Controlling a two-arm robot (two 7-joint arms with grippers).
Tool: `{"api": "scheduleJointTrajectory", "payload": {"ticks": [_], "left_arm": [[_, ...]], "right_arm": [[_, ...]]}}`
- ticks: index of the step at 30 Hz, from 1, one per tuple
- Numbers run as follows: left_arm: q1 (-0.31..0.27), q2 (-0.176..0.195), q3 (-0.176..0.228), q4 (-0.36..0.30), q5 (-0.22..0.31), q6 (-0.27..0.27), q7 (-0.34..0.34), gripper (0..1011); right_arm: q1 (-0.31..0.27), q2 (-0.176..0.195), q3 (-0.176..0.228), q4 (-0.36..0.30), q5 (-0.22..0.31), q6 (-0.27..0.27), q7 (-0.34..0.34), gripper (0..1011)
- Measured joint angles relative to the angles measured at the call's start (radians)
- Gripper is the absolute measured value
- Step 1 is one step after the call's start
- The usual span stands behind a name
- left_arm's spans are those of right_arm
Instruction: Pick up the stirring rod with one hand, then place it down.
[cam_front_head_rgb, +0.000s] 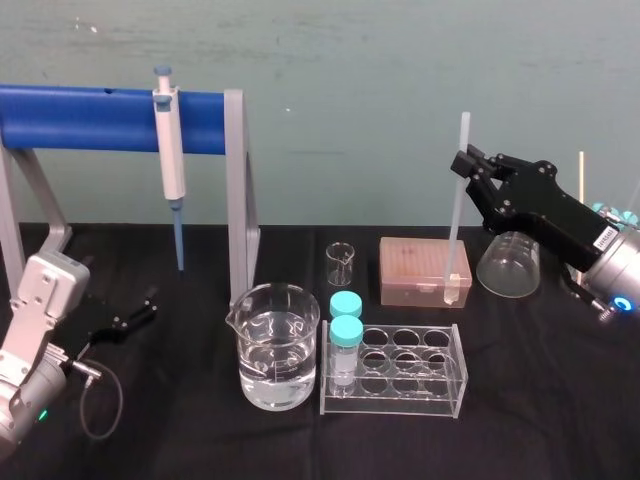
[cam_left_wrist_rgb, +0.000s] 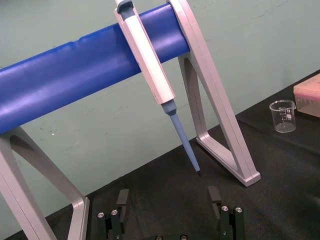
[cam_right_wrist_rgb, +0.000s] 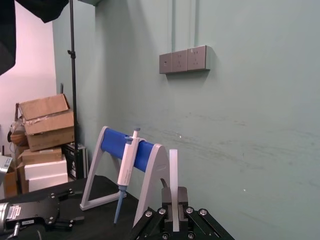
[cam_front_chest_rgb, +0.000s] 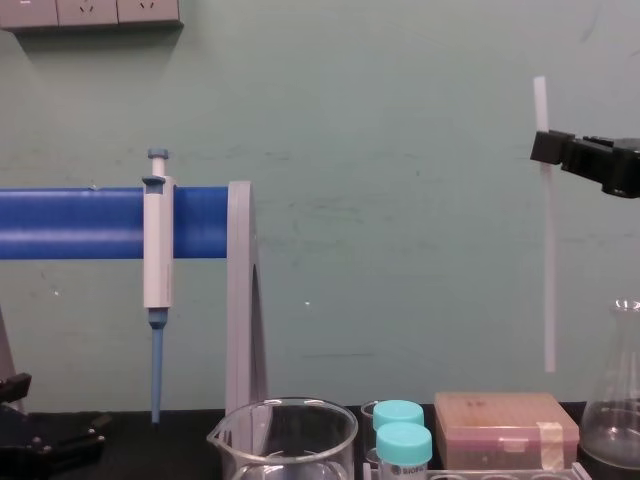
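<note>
The stirring rod (cam_front_head_rgb: 457, 215) is a thin translucent white rod hanging nearly upright in the air at the right, its lower end in front of the tip box. My right gripper (cam_front_head_rgb: 466, 166) is shut on its upper part, with a short length sticking out above the fingers. From the side, the chest view has the rod (cam_front_chest_rgb: 546, 260) hanging well above the table from the same gripper (cam_front_chest_rgb: 546, 150). The right wrist view has the rod (cam_right_wrist_rgb: 173, 172) rising between the black fingers (cam_right_wrist_rgb: 182, 197). My left gripper (cam_front_head_rgb: 137, 314) rests open near the table at the left, its fingers (cam_left_wrist_rgb: 122, 199) wide apart.
A white-and-blue pipette (cam_front_head_rgb: 171, 165) hangs on a blue-barred stand (cam_front_head_rgb: 236, 190) at the back left. A large beaker of water (cam_front_head_rgb: 275, 345), a small beaker (cam_front_head_rgb: 340, 262), a tube rack (cam_front_head_rgb: 400, 385) with two teal-capped tubes, a pink tip box (cam_front_head_rgb: 420, 270) and a glass flask (cam_front_head_rgb: 508, 265) stand on the black table.
</note>
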Motion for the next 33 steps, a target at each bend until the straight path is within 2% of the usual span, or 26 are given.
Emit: {"api": "scheduleJointTrajectory", "payload": {"ticks": [33], "left_arm": [[0.000, 0.000, 0.000, 0.000, 0.000, 0.000, 0.000, 1000]], "right_arm": [[0.008, -0.016, -0.001, 0.020, -0.026, 0.003, 0.011, 60]]}}
